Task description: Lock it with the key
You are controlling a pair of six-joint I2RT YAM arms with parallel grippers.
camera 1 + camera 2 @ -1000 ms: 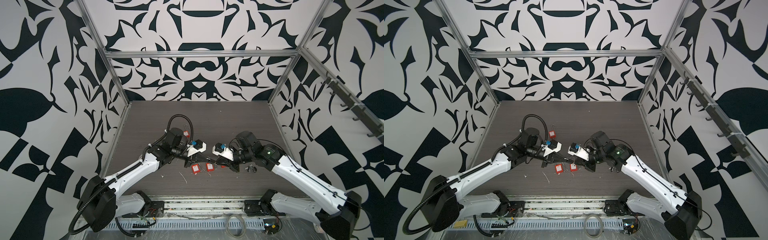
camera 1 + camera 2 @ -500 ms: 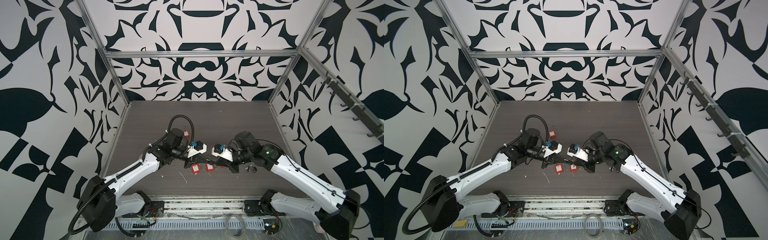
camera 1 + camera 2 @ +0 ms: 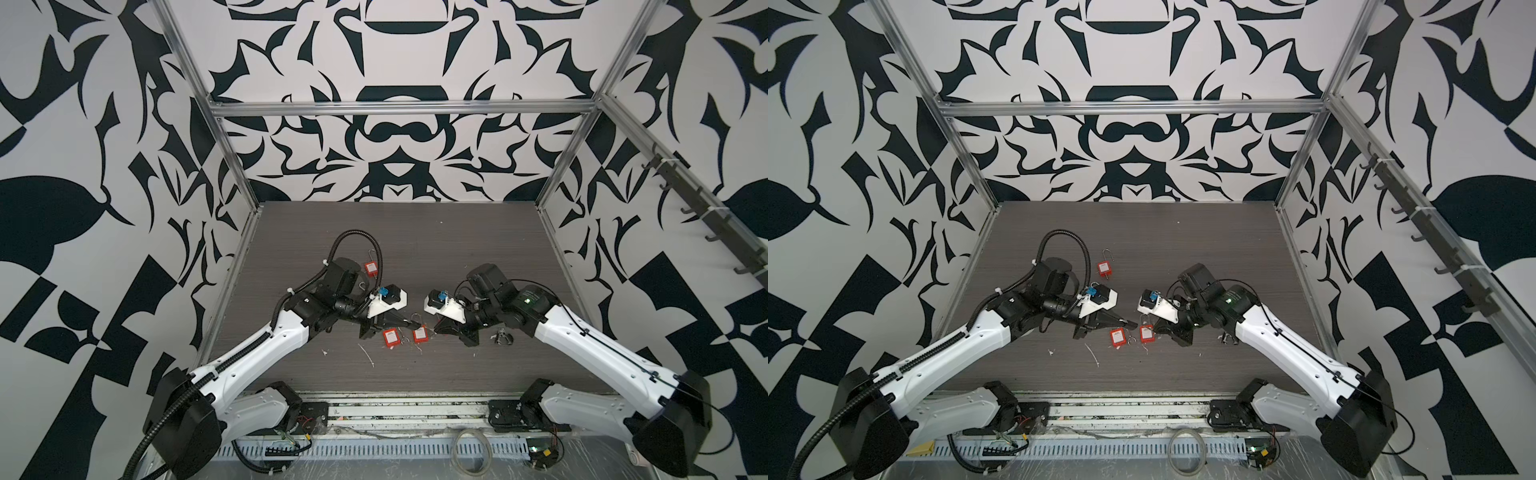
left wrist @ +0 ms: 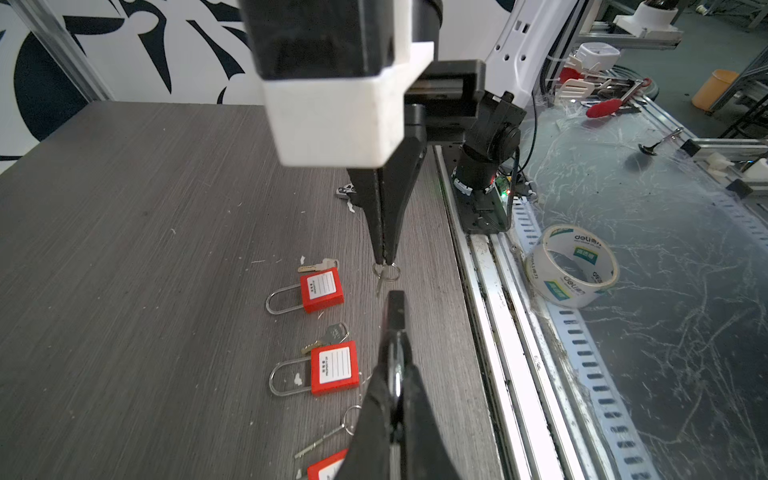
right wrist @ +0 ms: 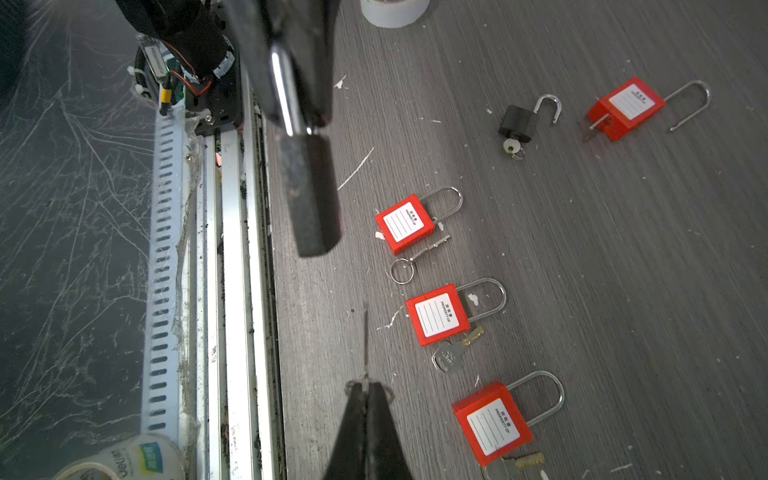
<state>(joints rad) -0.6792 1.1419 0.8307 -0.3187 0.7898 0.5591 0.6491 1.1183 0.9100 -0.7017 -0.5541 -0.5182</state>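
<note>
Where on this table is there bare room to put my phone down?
Bare: the far table, between the back wall and the lone red padlock. Crowded: the near middle, around the row of red padlocks.

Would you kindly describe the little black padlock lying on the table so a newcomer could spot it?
On the dark tabletop, look past the row of three red padlocks to the lone red padlock. Beside it lies the black padlock: smaller, black, short shackle swung open, key in its base.
</note>
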